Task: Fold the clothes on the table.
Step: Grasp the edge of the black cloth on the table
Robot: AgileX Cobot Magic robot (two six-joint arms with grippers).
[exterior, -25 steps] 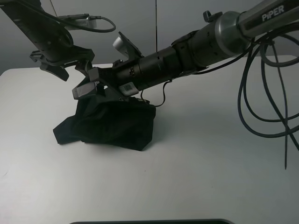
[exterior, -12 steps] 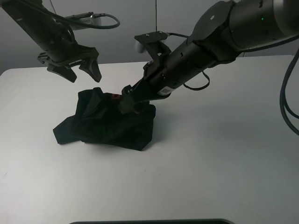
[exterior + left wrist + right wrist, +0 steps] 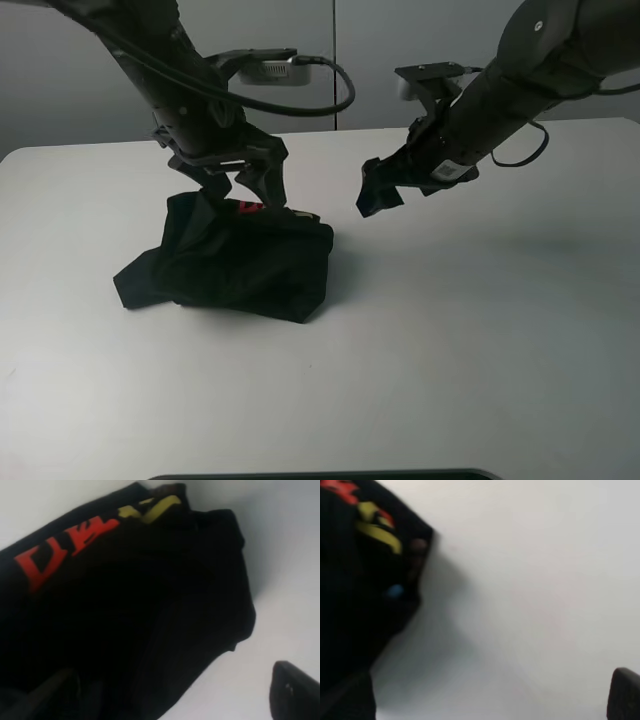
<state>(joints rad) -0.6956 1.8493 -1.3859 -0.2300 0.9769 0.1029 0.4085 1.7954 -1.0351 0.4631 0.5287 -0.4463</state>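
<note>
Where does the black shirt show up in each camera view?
Exterior high: shirt bunched left of centre on the table.
Left wrist: shirt fills most of the picture.
Right wrist: shirt along one edge.
Shared landmark: its red print.

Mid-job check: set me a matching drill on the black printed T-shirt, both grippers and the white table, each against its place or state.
1 black printed T-shirt
2 left gripper
3 right gripper
4 white smooth table

A open, over bare tabletop
B bunched in a heap
C open, just above the shirt
D under the shirt

Pairs: 1-B, 2-C, 3-A, 4-D
</note>
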